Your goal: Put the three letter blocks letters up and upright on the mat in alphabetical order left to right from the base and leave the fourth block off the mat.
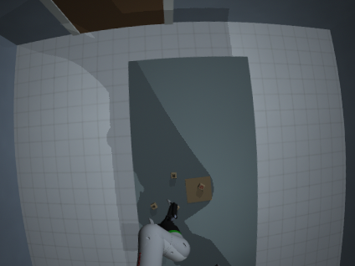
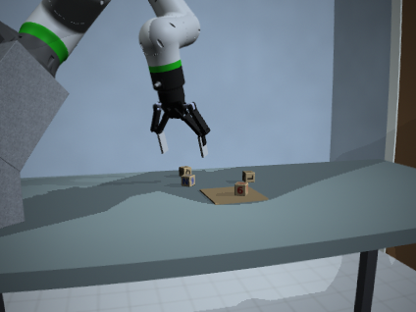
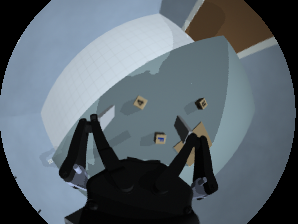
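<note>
The tan mat (image 1: 190, 196) (image 2: 223, 198) (image 3: 201, 128) lies flat. A block with red marks (image 1: 201, 186) (image 2: 240, 189) sits on it, turned relative to its edges, a red 6 on one side; the wrist view does not show it. A block with blue marks (image 1: 177, 207) (image 2: 188, 181) (image 3: 160, 138) is off the mat, beneath the gripper. A dark-marked block (image 1: 154, 206) (image 2: 184, 171) (image 3: 140, 102) lies farther left, another (image 1: 173, 176) (image 2: 248, 177) (image 3: 201, 104) beyond the mat's left side. Top letters are too small to read surely. My gripper (image 1: 173, 204) (image 2: 182, 153) (image 3: 145, 115) is open, empty, high above the table.
The grey-green table (image 1: 222, 125) (image 2: 147, 235) (image 3: 175, 70) extends far beyond the blocks. Its left edge in the top view is near the leftmost block. The arm (image 1: 152, 247) (image 2: 169, 34) comes from the near side. Shadows cross the blocks' area.
</note>
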Controlling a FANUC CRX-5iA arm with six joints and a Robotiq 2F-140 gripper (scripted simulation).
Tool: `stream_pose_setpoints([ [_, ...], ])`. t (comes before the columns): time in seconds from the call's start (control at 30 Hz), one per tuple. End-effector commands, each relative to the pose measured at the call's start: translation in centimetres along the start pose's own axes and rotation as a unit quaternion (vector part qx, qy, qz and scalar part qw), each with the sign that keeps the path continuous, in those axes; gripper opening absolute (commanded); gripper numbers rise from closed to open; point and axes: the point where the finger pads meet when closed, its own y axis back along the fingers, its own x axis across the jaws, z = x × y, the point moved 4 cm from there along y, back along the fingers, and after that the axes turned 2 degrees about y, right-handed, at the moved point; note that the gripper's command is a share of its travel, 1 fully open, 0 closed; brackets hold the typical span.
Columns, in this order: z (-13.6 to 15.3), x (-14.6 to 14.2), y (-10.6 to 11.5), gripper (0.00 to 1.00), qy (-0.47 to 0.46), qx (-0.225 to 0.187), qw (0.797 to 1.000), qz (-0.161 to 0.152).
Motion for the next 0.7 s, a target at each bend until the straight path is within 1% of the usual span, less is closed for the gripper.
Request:
stream_pose_setpoints([
  [0.0, 0.6, 0.6, 0.2, 1.0, 0.001, 0.01, 1.0, -0.003],
  [0.03, 1.8, 1.4, 0.5, 1.0, 0.001, 0.008, 1.0, -0.004],
  [0.1, 1.8, 1.4, 0.5, 1.0, 0.001, 0.008, 1.0, -0.004],
  [0.13, 2.9, 2.3, 0.9, 1.0, 0.001, 0.008, 1.0, -0.004],
  [0.23, 2.9, 2.3, 0.9, 1.0, 0.001, 0.008, 1.0, -0.004],
  [0.27, 3.9, 3.1, 1.3, 1.0, 0.001, 0.011, 1.0, -0.003],
  [0.33, 3.9, 3.1, 1.3, 1.0, 0.001, 0.011, 1.0, -0.003],
  [0.37, 5.0, 3.9, 1.5, 1.0, 0.001, 0.009, 1.0, -0.004],
  [0.43, 5.0, 3.9, 1.5, 1.0, 0.001, 0.009, 1.0, -0.004],
  [0.47, 5.9, 4.6, 1.8, 1.0, 0.001, 0.009, 1.0, -0.004],
  [0.5, 5.9, 4.6, 1.8, 1.0, 0.001, 0.009, 1.0, -0.004],
  [0.53, 6.5, 5.1, 2.0, 1.0, 0.001, 0.01, 1.0, -0.004],
  [0.67, 7.0, 5.5, 2.2, 1.0, 0.001, 0.011, 1.0, -0.003],
])
